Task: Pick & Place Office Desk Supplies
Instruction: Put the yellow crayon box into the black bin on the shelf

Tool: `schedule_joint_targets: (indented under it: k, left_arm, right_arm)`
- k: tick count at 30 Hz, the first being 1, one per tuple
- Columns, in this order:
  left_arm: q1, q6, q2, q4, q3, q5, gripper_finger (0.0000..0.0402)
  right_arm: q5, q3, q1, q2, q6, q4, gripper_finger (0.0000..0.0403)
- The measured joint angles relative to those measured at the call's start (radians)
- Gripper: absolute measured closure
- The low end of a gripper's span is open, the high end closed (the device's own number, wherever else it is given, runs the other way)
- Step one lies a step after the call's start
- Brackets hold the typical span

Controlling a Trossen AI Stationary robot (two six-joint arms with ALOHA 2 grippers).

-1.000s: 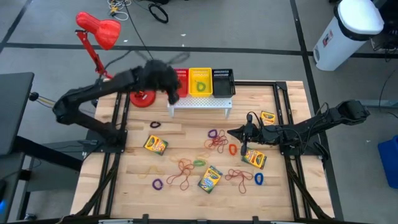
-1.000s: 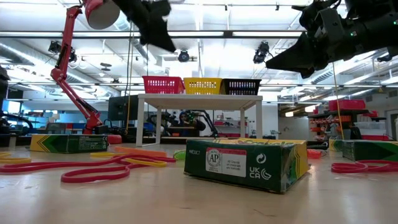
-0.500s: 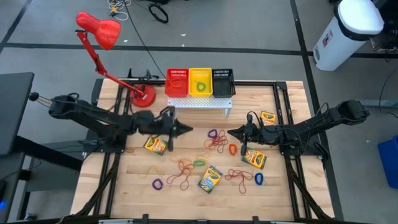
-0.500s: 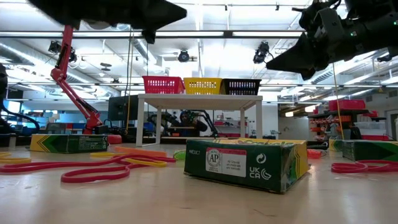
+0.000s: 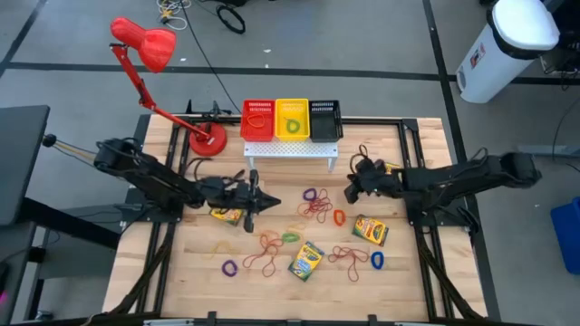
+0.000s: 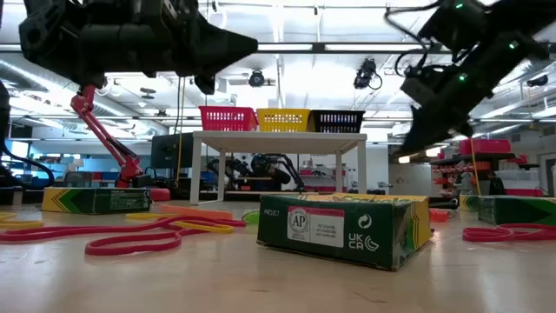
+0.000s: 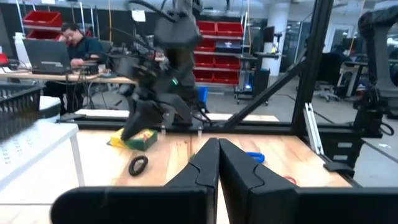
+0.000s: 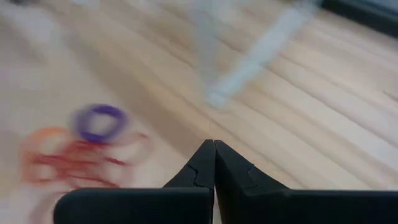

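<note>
1. Nearest, along the lower part of the high view, lie a purple band (image 5: 228, 268), a tangle of red bands (image 5: 265, 252), a crayon box (image 5: 306, 260), more red bands (image 5: 348, 257) and a blue band (image 5: 377, 260) on the wooden table (image 5: 408, 290).
2. Slightly higher, a second box (image 5: 370, 230) lies right of centre, with an orange band (image 5: 340, 217) to its left and a green band (image 5: 290, 237) near the middle.
3. In mid-frame, the left gripper (image 5: 272, 202) hangs over the table with its fingers pressed together and nothing between them; a third box (image 5: 225, 215) lies under the left arm.
4. Right of it sits a cluster of purple and red bands (image 5: 314, 205), between the two grippers.
5. The right gripper (image 5: 349, 192) is in the centre-right of the high view, its fingers also pressed together and empty; its wrist view looks down on a purple band (image 8: 99, 122) and blurred red bands (image 8: 68, 158).
6. Behind the right gripper, a fourth box (image 5: 391, 169) lies near the table's right edge.
7. Farther back, at top centre, a white rack (image 5: 290, 150) stands on the table; red (image 5: 257, 119), yellow (image 5: 292, 119) and black baskets (image 5: 325, 119) sit on it, and the yellow one holds a green band.
8. Farthest, at upper left, is a red lamp (image 5: 145, 45), its base (image 5: 207, 141) left of the rack.
</note>
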State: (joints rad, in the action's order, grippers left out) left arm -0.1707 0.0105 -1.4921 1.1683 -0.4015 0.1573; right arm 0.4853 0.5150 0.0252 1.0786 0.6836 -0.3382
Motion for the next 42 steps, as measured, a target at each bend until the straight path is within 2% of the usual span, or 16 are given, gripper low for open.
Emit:
schedule_joint_targets:
  k: [3,6,11,19,26,35,42]
  left_arm:
    - [0.0,0.0,-0.02,0.005,-0.008,-0.001,0.0388]
    - [0.0,-0.011,-0.02,0.011,-0.008,0.0,0.0388]
    - [0.0,-0.011,-0.019,0.028,-0.008,-0.001,0.0388]
    - [0.0,-0.001,-0.019,0.017,-0.008,-0.001,0.0388]
    - [0.0,-0.001,-0.019,0.017,-0.008,-0.001,0.0388]
    - [0.0,-0.001,-0.019,0.017,-0.008,-0.001,0.0388]
    - [0.0,-0.001,-0.019,0.017,-0.008,-0.001,0.0388]
  right_arm:
    - [0.004,0.086,0.077,0.0,0.132,-0.314,0.0398]
    - [0.019,0.125,0.148,0.0,0.243,-0.546,0.0398]
    - [0.002,0.1,0.262,0.028,0.287,-0.677,0.0398]
    - [-0.033,0.08,0.355,0.146,0.255,-0.683,0.0398]
    - [-0.079,0.08,0.362,0.26,0.215,-0.635,0.0398]
    - [-0.144,0.12,0.361,0.233,0.147,-0.515,0.0398]
    - [-0.116,0.168,0.361,0.168,0.098,-0.52,0.0397]
